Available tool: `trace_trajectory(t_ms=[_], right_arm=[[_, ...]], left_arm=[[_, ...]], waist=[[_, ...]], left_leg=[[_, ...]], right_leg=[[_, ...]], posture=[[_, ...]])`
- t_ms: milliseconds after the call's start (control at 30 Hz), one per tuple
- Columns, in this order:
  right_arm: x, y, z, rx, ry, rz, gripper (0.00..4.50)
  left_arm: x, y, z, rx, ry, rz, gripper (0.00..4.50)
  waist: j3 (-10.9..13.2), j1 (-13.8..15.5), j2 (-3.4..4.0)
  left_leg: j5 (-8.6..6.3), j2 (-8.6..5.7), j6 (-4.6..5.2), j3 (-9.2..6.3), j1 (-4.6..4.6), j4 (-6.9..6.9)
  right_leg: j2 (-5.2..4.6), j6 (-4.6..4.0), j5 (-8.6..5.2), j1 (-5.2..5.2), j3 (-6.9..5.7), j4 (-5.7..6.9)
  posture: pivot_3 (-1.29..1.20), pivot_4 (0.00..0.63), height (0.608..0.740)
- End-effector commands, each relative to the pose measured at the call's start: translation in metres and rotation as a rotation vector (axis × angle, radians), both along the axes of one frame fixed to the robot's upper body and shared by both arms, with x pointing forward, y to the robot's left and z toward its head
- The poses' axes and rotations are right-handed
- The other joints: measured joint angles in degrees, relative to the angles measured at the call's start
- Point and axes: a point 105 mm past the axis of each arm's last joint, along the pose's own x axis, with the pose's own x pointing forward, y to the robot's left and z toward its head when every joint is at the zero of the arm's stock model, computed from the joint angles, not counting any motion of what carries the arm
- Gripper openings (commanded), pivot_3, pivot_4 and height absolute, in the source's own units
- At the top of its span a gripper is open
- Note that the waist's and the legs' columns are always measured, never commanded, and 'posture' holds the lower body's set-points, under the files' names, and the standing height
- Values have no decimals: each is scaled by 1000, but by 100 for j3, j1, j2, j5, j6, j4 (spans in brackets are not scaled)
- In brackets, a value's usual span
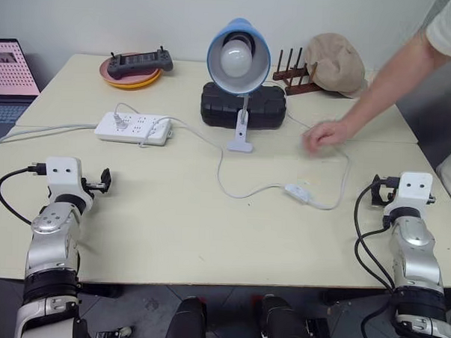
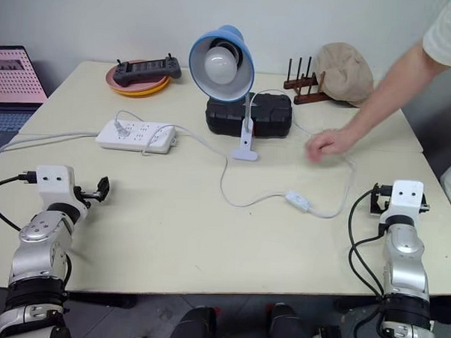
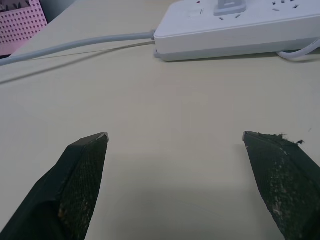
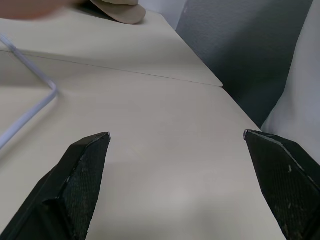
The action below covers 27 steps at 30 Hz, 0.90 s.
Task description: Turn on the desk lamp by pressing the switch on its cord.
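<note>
From the head views, the right hand should wait for the person's hand to leave, then reach inward to the switch, a small white oblong on the cord before the unlit blue-shaded desk lamp. Both wrist views show fingers spread wide, empty, over bare counter.

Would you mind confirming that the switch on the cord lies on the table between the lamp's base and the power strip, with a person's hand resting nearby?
Not quite: the switch lies on the other side of the desk lamp, away from the power strip and nearer the person's hand, as the left eye view shows. It does lie on the table.
</note>
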Motion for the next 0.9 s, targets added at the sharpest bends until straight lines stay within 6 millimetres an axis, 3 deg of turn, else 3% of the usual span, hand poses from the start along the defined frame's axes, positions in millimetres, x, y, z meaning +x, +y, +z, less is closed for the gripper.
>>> trace_trajectory(t_ms=[33, 167, 233, 300, 367, 533, 667, 733, 833, 900], right_arm=[[-3, -3, 19, -29, -61, 1, 4485], [-6, -6, 23, -38, -64, 3, 4485], [-6, -1, 31, -46, -69, 58, 4485], [-2, 19, 43, -29, -58, 246, 4485], [-7, 51, 52, 0, 9, 521, 4485], [-37, 97, 50, 12, 279, 961, 4485], [-45, 113, 43, 22, 424, 1128, 4485], [-46, 120, 35, 3, 486, 1180, 4485], [-31, 136, 27, -12, 480, 1206, 4485], [-24, 145, 24, -10, 476, 1222, 4485]], left_arm=[[3, -3, 17, 8, -51, -48, 4500], [4, -1, 16, 19, -52, -31, 4500], [5, -5, 19, 13, -51, -60, 4500], [7, -15, 27, -37, -58, -139, 4500], [8, -41, 41, -73, -57, -320, 4500], [-5, -110, 72, -30, 36, -759, 4500], [-32, -177, 81, -13, 153, -1150, 4500], [-34, -199, 88, 38, 150, -1241, 4500], [-43, -241, 89, 67, 168, -1440, 4500], [-50, -258, 85, 86, 191, -1537, 4500]], waist=[[0, 0, 0], [0, 0, 0], [0, 1, 0], [1, 0, 1], [2, -4, 1], [1, -20, -2], [1, -22, -1], [2, -20, -1], [1, -26, -2], [1, -61, -1]], left_leg=[[0, 0, 0, 0, 0, 0], [0, 0, 0, 0, 0, 0], [0, 0, 0, 0, 0, 0], [0, 0, 0, 0, 0, 0], [0, 0, 0, 2, -1, 0], [0, 4, 0, -7, 2, -4], [0, 3, 0, -4, 1, -1], [0, 1, 0, -2, -1, 3], [0, 1, 1, -5, 1, 5], [0, 1, 1, -4, 1, 5]], right_leg=[[0, 0, 0, 0, 0, 0], [0, 0, 0, 0, 0, 0], [0, 0, 0, 0, 0, 1], [0, 1, 0, 0, 1, 0], [0, 1, -1, 0, 2, -2], [3, -1, -3, 7, -6, -6], [1, -3, -6, 9, -4, -13], [0, -3, -6, 9, -3, -16], [3, -2, -6, 10, -4, -14], [4, -2, -6, 9, -3, -15]], posture=[[0, 150, 740], [0, 150, 740], [0, 150, 740], [0, 150, 740], [0, 150, 740], [0, 150, 740], [0, 150, 740], [0, 150, 740], [0, 150, 740], [0, 150, 740]])
